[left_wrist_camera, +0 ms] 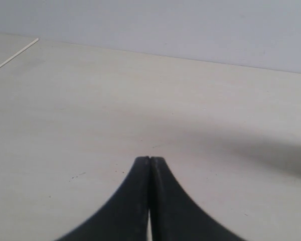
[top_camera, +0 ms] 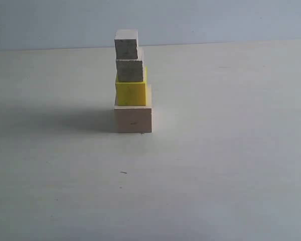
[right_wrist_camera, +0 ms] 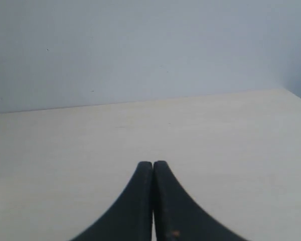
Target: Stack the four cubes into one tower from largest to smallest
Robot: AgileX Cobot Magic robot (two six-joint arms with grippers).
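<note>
Four cubes stand as one tower (top_camera: 132, 83) a little left of the middle of the table (top_camera: 231, 150), towards its far side. The largest wooden cube (top_camera: 133, 119) sits on the table, the yellow cube (top_camera: 131, 93) on it, the small wooden cube (top_camera: 130, 71) on that, and the smallest wooden cube (top_camera: 126, 44) on top. The upper three line up near the left face of the base, so a ledge of the base shows at the right. The top cube sits slightly to the left of the one under it.

Beside the tower there is only its shadow (top_camera: 65, 119), stretching left across the surface, and a small dark speck (top_camera: 123, 172) on the table nearer the camera. The pale table top spreads wide to the left, to the right and on the near side. Behind the tower, the table's far edge meets a plain light wall (top_camera: 215, 20).

In the left wrist view a thin pale line (left_wrist_camera: 15, 54) crosses one corner of the surface; whether it is a seam or an edge cannot be told. The right wrist view shows the table's edge turning a corner against the wall.

Neither arm shows in the exterior view. The left gripper (left_wrist_camera: 149, 158) points out low over the table, its two dark fingers pressed together with nothing between them. The right gripper (right_wrist_camera: 153, 162) is posed the same way, facing the wall, fingers closed on nothing. Neither wrist view shows the tower.
</note>
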